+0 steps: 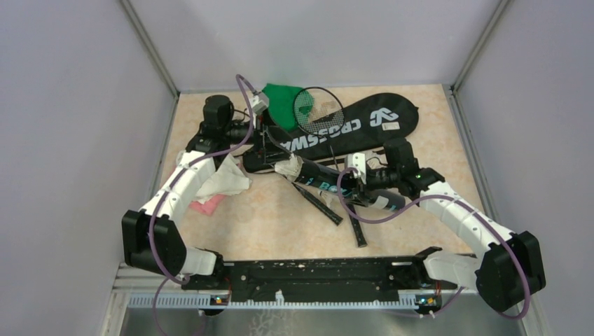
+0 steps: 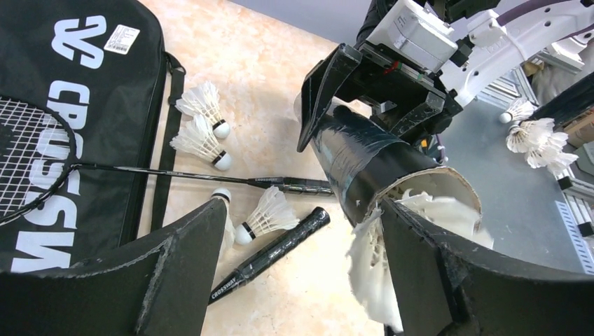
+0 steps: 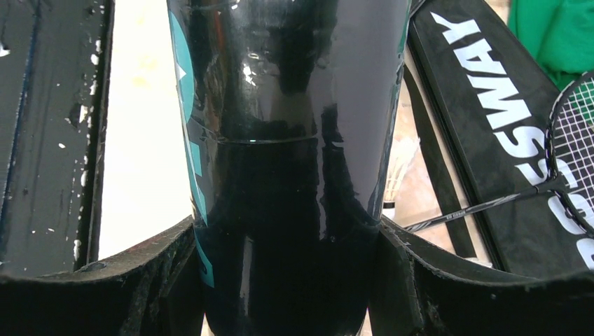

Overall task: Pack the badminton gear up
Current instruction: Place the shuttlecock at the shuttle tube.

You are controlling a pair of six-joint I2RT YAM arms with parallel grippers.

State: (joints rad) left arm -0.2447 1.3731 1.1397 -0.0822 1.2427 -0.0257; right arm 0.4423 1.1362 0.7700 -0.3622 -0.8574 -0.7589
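Right gripper [image 3: 284, 245]: jaws clamped on black tube [image 3: 280, 105], mid-body. Left gripper [image 2: 301, 217]: jaws spread wide at tube's mouth, pinching nothing; feathers [image 2: 434, 210] crowd the mouth. Loose shuttlecocks [image 2: 203, 105] beyond, beside bag [image 2: 91, 91]. Advice: steady tube, feed cork-first.

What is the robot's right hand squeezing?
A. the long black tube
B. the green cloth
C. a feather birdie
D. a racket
A: in the right wrist view, the right gripper has one finger pressed against each side of the black tube.
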